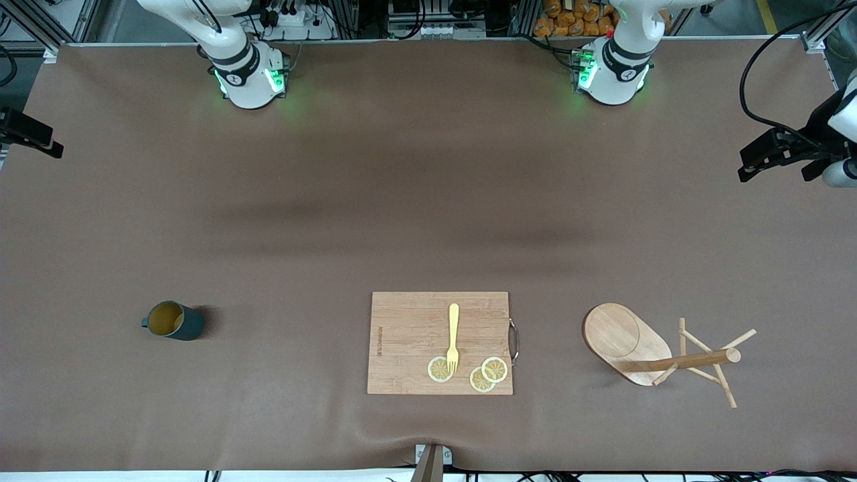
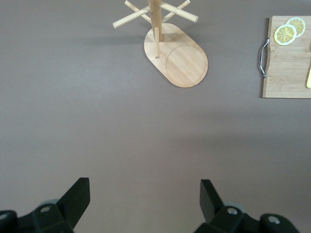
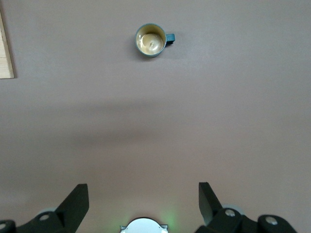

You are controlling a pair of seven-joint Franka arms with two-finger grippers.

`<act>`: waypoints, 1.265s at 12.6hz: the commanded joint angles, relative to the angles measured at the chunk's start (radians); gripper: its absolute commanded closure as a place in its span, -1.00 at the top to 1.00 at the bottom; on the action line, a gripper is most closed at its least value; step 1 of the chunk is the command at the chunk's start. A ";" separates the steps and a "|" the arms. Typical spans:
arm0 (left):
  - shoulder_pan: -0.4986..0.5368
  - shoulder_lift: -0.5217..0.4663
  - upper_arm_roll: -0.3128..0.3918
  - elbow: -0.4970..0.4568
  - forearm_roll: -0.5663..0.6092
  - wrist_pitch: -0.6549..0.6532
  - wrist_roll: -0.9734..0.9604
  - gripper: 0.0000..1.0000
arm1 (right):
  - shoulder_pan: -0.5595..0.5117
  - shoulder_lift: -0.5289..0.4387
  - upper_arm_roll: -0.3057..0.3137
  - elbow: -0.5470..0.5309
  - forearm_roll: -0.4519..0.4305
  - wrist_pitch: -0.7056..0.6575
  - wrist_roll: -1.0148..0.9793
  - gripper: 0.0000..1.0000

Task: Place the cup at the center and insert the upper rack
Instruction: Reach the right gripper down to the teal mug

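The dark teal cup (image 1: 173, 320) (image 3: 151, 40) stands upright on the brown table toward the right arm's end, its yellow inside showing. The upper rack (image 1: 659, 353) (image 2: 176, 54), a bamboo mug tree, stands upright toward the left arm's end, with its oval base (image 1: 622, 338) flat on the table. My left gripper (image 2: 144, 195) hangs open high over bare table, well short of the rack. My right gripper (image 3: 143, 196) is open too, high up over its own base (image 3: 143, 226), far from the cup. Both grippers show in the front view.
A wooden cutting board (image 1: 408, 328) with a metal handle lies between cup and rack, near the table's front edge. It carries a yellow fork (image 1: 453, 337) and three lemon slices (image 1: 494, 369). Black devices (image 1: 776, 152) (image 1: 30, 134) reach in at both table ends.
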 commanded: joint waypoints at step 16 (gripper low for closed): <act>-0.005 0.022 -0.008 0.025 -0.013 -0.039 0.012 1.00 | -0.019 0.013 0.003 0.018 -0.016 -0.025 -0.002 1.00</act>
